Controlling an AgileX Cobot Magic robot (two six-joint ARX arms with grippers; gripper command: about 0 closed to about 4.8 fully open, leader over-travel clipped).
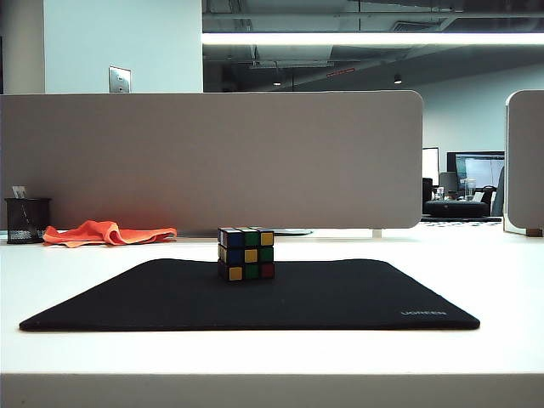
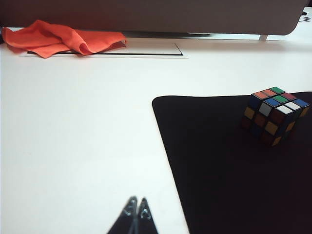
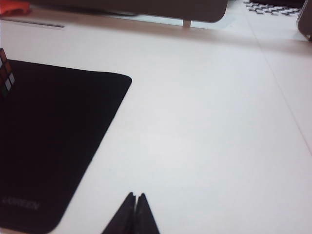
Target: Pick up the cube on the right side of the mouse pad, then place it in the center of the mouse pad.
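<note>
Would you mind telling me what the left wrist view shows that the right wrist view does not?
Only the left wrist view shows the orange cloth clearly, the whole cube and the shut left gripper. Only the right shows the pad's UGREEN lettering and the shut right gripper. Both share the mouse pad and white table.

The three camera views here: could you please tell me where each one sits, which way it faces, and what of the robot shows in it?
Exterior view: low at the table's front edge, facing the grey partition; no arm shows.
Left wrist view: above the bare table beside the mouse pad, looking toward the orange cloth; the shut left gripper shows.
Right wrist view: over the table off the pad's lettered side; the shut right gripper shows.
All three share the cube on the pad.
</note>
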